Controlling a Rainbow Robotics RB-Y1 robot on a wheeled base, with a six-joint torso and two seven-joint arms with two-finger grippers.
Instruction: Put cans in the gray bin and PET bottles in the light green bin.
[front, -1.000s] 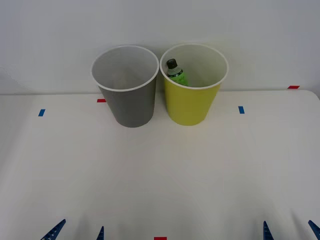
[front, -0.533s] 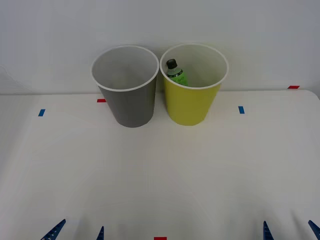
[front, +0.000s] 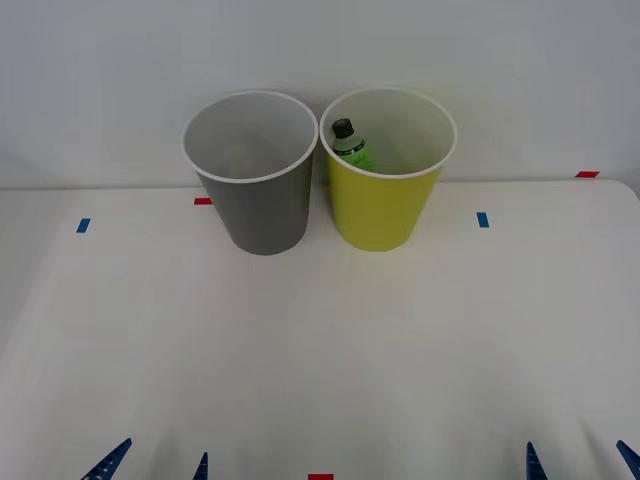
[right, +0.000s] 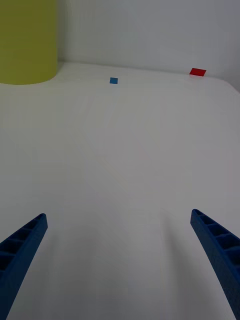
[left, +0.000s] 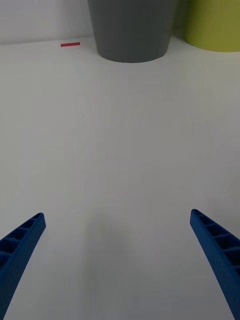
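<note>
The gray bin stands at the back of the white table, and the light green bin stands right beside it on its right. Inside the light green bin leans a PET bottle with a black cap and green contents. No can shows; the gray bin's inside looks white and bare from here. My left gripper waits open at the near edge on the left, and my right gripper waits open at the near edge on the right. Nothing lies between either pair of fingers. The wrist views show the gray bin and the light green bin far ahead.
Small tape marks dot the table: blue ones at left and right, red ones near the back edge and one at the near edge. A plain white wall rises behind the bins.
</note>
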